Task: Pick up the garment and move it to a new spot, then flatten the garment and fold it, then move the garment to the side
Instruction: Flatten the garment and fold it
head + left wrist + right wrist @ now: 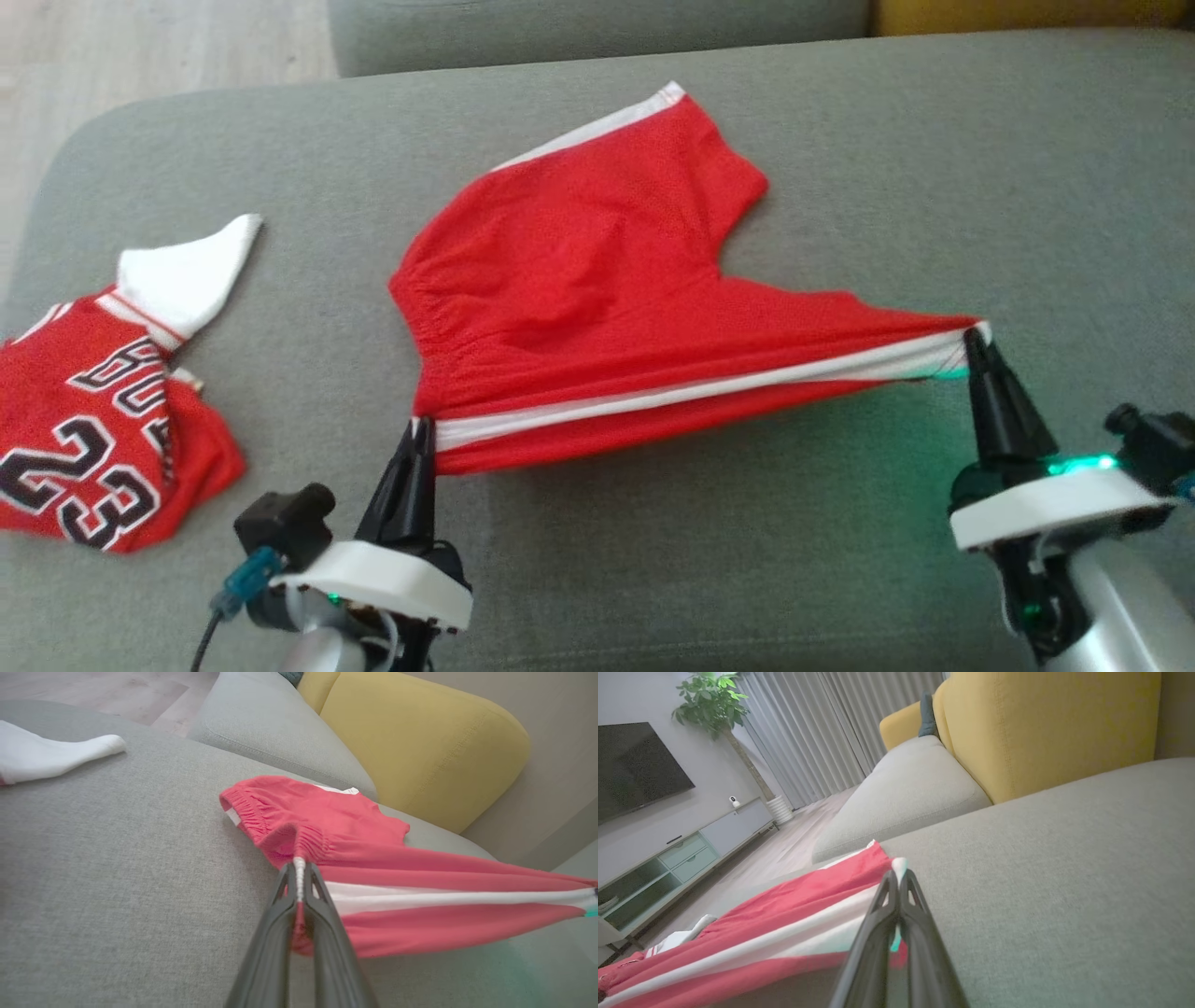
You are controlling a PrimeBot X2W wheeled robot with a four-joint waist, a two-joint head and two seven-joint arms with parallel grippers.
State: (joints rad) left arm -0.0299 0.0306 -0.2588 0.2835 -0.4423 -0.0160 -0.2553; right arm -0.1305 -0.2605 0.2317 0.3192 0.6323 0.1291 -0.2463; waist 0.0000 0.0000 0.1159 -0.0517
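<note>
- Grey sofa seat (709, 560): my work surface. Wide and soft, w/ plenty of bare fabric in front of me and to the right.
- Red shorts (579, 280): the garment, mid-seat. The far leg and most of the waistband lie on the cushion. The near edge w/ the white side stripe is lifted and pulled taut btwn my two grippers, so it's half hanging, half resting.
- Jersey (84, 439): red, numbered, crumpled at the left end of the seat, well apart from the shorts. White sleeve sticks out from its top edge.
- Left gripper (418, 431): clamped tight on the waistband corner at one end of the stripe. Left wrist view shows cloth pinched btwn the fingers.
- Right gripper (971, 341): clamped on the leg-hem corner at the stripe's other end, w/ just a small tip of cloth poking past the fingertips.
- Risks, my read:
  - The right pinch looks shallow, so more tension or a quick pull could slip the hem out and drop that side.
  - An uneven lift would drag the far leg and bunch it under, so it won't lie flat.
  - Carrying too far left could land the shorts on the jersey.
  - Going low could snag the fingertips in the soft cushion.
</note>
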